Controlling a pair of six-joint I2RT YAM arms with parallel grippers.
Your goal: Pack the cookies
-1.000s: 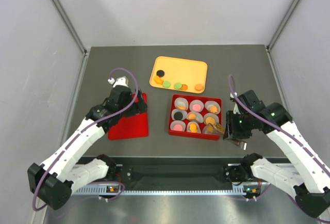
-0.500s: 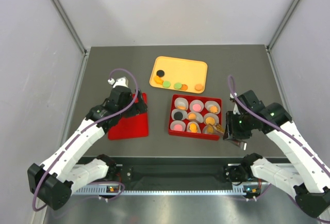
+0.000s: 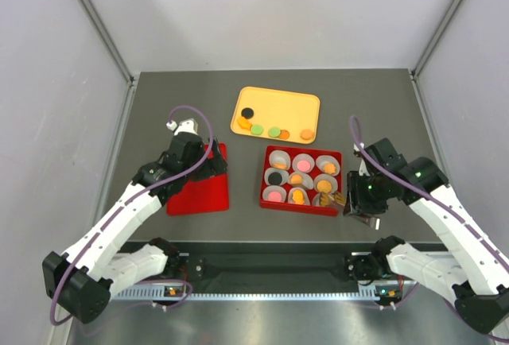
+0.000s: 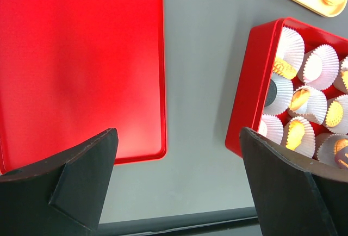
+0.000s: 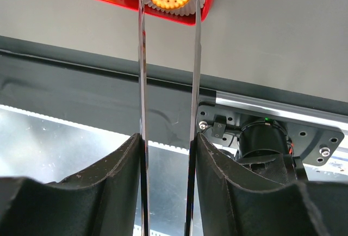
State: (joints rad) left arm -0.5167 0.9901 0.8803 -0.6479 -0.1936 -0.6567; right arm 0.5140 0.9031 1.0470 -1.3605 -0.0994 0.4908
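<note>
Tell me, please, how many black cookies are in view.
2. One black cookie lies on the yellow tray, left end; the other sits in the red box, middle row, left column. More may be hidden.

Setting: robotics lab test cell. Evidence: a dark grey desk [image 3: 382,98] is boxed in on three sides by plain pale panels [image 3: 270,11] joined with metal corner profiles [image 3: 99,27]. The left arm [image 3: 119,218] and right arm [image 3: 457,218], white and black, are bolted to a black base rail [image 3: 270,265] at the near edge, with slotted aluminium extrusion [image 3: 270,296] below. The right wrist view shows an exposed motor housing [image 5: 263,138] and bare screws. A purple cable [image 3: 191,106] loops loose. The only goods are cookies [image 3: 256,129] on a yellow tray [image 3: 290,110] and a red box [image 3: 263,178].
</note>
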